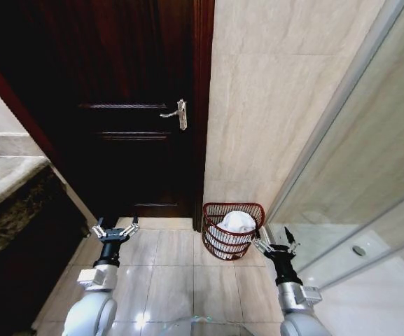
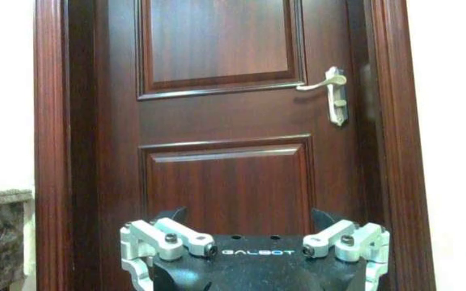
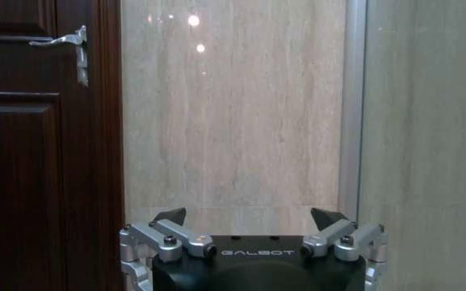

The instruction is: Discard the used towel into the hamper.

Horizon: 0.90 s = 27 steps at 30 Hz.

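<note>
Two tools marked GALBOT, left tool (image 2: 249, 221), right tool (image 3: 249, 219)

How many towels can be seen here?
1: a white towel lying in the hamper on the floor by the tiled wall, beside the open right pincer. More could be hidden beneath it.

Left gripper (image 2: 249, 221) spread, facing door (image 2: 225, 157)
</note>
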Available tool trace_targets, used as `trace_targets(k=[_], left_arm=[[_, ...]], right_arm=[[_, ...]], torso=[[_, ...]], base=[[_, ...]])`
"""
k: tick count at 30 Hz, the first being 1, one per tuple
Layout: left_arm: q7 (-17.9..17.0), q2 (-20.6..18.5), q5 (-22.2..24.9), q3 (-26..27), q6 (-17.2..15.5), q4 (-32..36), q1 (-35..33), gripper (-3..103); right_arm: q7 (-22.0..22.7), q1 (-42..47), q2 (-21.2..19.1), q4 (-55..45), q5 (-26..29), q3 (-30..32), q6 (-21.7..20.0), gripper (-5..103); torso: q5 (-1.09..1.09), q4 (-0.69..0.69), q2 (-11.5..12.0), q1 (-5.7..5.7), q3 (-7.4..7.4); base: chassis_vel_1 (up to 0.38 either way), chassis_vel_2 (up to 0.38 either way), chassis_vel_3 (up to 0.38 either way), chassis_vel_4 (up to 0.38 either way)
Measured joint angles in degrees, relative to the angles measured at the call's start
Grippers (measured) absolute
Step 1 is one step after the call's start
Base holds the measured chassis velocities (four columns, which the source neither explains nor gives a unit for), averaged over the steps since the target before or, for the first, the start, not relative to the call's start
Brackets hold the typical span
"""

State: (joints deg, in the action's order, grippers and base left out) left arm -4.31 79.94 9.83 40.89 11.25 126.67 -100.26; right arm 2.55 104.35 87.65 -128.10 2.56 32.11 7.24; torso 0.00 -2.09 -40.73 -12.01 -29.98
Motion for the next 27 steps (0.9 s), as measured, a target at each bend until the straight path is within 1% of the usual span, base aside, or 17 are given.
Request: trace_targets(k=[6, 13, 22, 27], left_arm=[[0.1, 0.0, -0.46, -0.05, 0.25, -0.02, -0.12, 100], [-0.62, -0.06, 0.1, -0.2, -0.28, 0.47, -0.11, 100], [-0.71, -0.34, 0.17, -0.11, -0.02, -0.01, -0.11, 100], [-0.69, -0.32, 0.2, -0.09, 0.0, -0.26, 0.05, 100]], right_arm=[[0.16, 0.3, -0.15, 0.27, -0.02, -0.09, 0.54, 100], [0.58, 0.17, -0.07, 0.6, 0.02, -0.08, 0.98, 100], [0.48, -0.27, 0.19, 0.63, -0.23, -0.22, 1.04, 100], [0.65, -1.11, 0.62, 1.34, -0.15, -0.43, 2.58, 100]], torso=[[0.0, 0.0, 0.0, 0.0, 0.0], [-0.01, 0.0, 0.0, 0.0, 0.0], [0.0, 0.0, 0.01, 0.0, 0.0], [0.0, 0.0, 0.52, 0.25, 0.28]], base=[[0.088, -0.085, -0.082, 0.105], [0.072, -0.095, -0.111, 0.077], [0.022, -0.114, -0.114, 0.018], [-0.026, -0.116, -0.122, -0.016]])
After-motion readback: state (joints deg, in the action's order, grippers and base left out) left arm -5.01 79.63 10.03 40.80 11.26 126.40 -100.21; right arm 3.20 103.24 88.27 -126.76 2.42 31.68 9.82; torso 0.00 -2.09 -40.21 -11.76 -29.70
